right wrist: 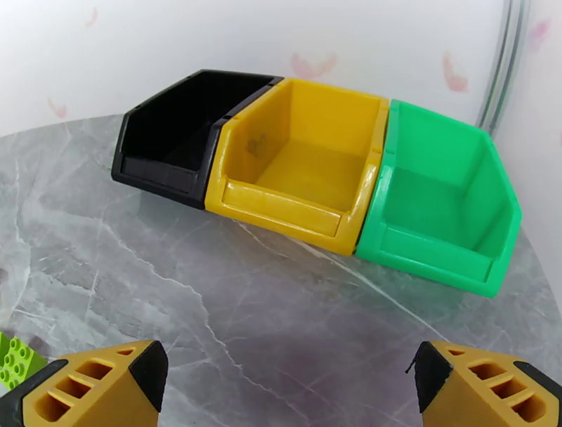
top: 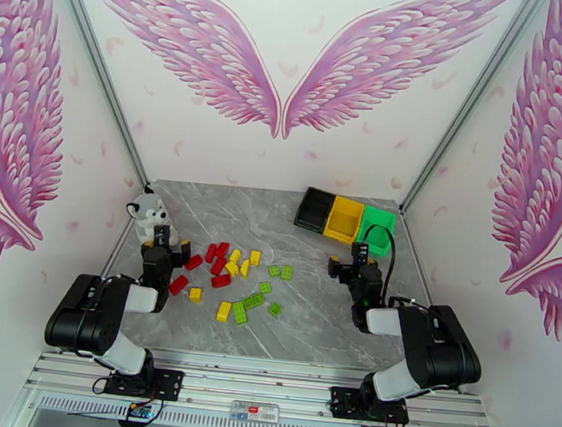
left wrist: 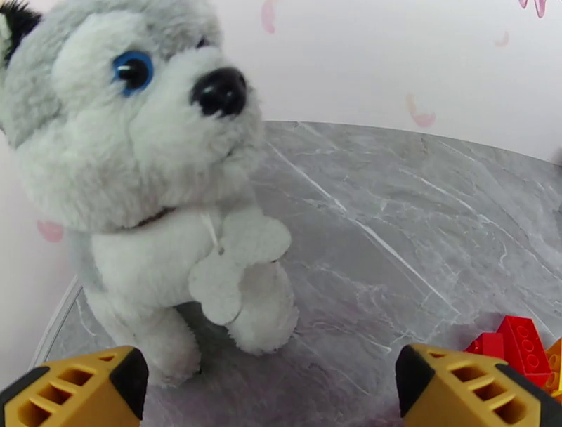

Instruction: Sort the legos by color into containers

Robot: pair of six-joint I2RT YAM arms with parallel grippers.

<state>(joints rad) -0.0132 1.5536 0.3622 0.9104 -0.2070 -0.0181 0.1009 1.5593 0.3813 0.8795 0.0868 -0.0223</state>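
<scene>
— Well, the small red, yellow and green studded plastic bricks [top: 231, 273]?
— Mid grey marble tabletop [top: 310, 324], leftward. Right wrist view looks inside the joined black, yellow, green plastic bins [right wrist: 302, 168], far-right corner; bare marble before them. Left gripper [left wrist: 270, 393] and right gripper [right wrist: 284, 383] gape, holding nothing.

Both arms bent forward — left gripper [left wrist: 270, 390] and right gripper [right wrist: 284, 386], jaws wide apart, empty.

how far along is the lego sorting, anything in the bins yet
Nothing looks done: the black bin, yellow bin and green bin look empty. Nothing is in hand either: the left gripper and right gripper are both open and empty. All of it is left: the red legos, yellow legos and green legos lie loose on the table.
</scene>
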